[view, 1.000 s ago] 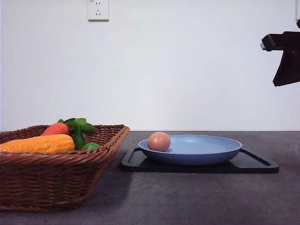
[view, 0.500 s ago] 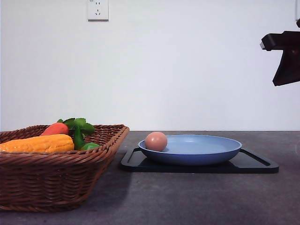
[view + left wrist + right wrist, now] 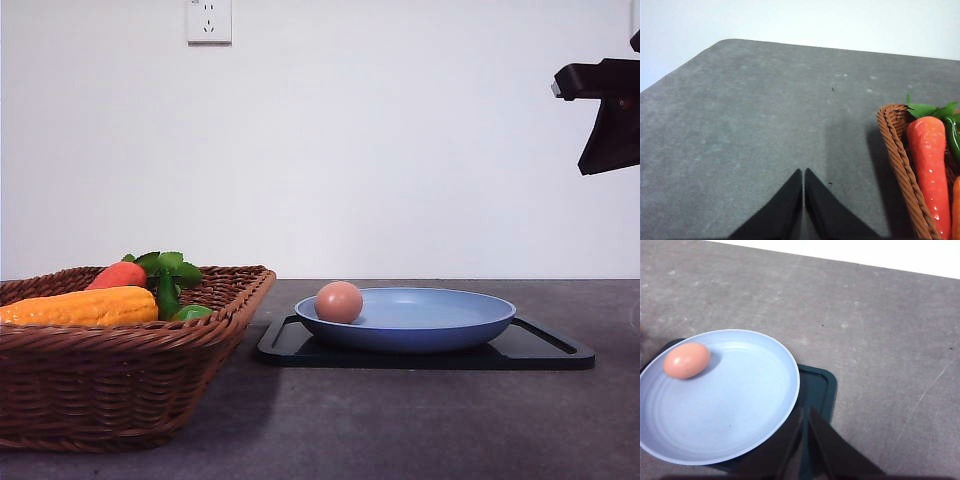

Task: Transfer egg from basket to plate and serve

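I see basket cut off at front view's left edge; right arm cropped at right edge.

Tan egg inside light-blue plate, near its rim toward wicker basket.

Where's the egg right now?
The egg lies in the blue plate near its left rim in the front view, on the black tray right of the basket.
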